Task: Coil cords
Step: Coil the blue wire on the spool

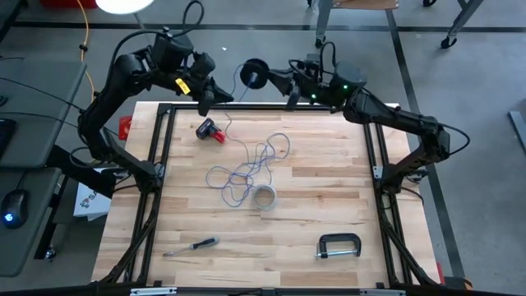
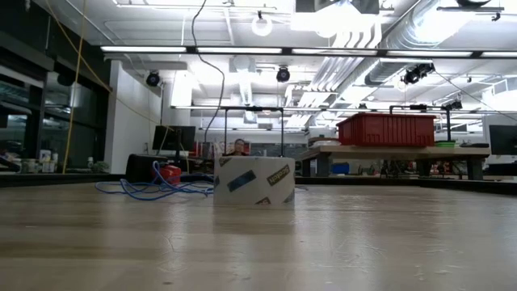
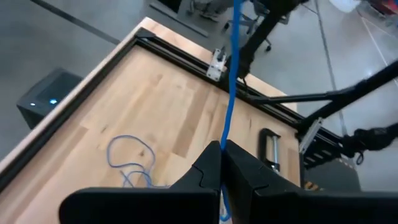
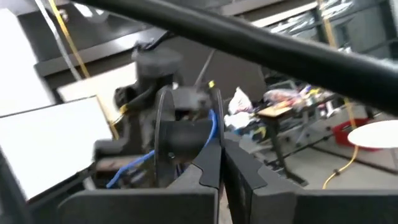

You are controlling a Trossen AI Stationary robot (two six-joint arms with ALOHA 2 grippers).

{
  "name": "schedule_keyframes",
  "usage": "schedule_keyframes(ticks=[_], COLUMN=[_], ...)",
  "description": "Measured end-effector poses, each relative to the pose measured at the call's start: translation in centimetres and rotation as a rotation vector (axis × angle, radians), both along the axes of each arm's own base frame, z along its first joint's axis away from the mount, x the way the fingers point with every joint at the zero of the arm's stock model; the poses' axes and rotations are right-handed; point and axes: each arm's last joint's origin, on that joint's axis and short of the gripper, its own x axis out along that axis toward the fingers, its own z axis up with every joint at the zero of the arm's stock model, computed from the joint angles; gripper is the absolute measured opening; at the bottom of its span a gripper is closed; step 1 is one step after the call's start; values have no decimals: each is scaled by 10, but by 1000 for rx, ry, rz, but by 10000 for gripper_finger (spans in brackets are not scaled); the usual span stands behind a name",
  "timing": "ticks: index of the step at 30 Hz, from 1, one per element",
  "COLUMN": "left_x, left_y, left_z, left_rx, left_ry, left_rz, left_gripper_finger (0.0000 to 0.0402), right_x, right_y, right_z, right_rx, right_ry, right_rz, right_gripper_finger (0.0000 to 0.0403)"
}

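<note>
A blue cord lies in loose loops point(image 1: 246, 168) on the middle of the wooden table and shows in the low view point(image 2: 153, 189). One strand rises from the loops to my left gripper point(image 1: 210, 97), which is shut on it above the table's far edge. My right gripper point(image 1: 275, 78) is raised beyond the far edge and shut on a black reel point(image 1: 255, 74) with blue cord wound on it point(image 4: 214, 127). I cannot pick out a pale grey cord. My left gripper pinches a single strand of the blue cord point(image 3: 224, 138) between its two fingertips. Beyond the fingers the strand runs straight and taut point(image 3: 234, 37); behind them it drops to the loops on the table point(image 3: 127, 158). My right gripper is shut on the black reel point(image 4: 180, 140), which is lifted clear of the table. The picture is blurred, so the part the fingers are on cannot be told.
A white tape roll point(image 1: 264, 197) stands beside the loops and shows in the low view point(image 2: 254, 179). A red and black tool point(image 1: 212, 130) lies at the far left, a screwdriver point(image 1: 191, 245) near the front left, a black C-clamp point(image 1: 339, 245) near the front right.
</note>
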Motion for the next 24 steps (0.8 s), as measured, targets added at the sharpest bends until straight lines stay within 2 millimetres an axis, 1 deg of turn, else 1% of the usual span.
schedule_keyframes(ticks=[5,10,13,16,21,24], left_x=[6,21,35,47,51,53], left_y=[-13,-20,-20,-18,-16,-15], left_z=[0,0,-6,-16,-33,-34], left_rx=[-7,-14,-4,12,86,122], left_ry=[-4,-37,-33,19,164,168], left_rz=[-68,-104,-130,-158,-176,-185], left_gripper_finger=[0,0,0,3,26,52], right_x=[-4,-6,-7,-7,-9,-10], right_y=[-9,-14,-16,-16,-18,-18], right_z=[4,5,5,6,9,10], right_rx=[-11,-5,-6,-13,-30,-36], right_ry=[-47,-56,-56,-64,-95,-105], right_rz=[-42,-85,-94,-96,-113,-115], right_gripper_finger=[0,0,0,0,0,0])
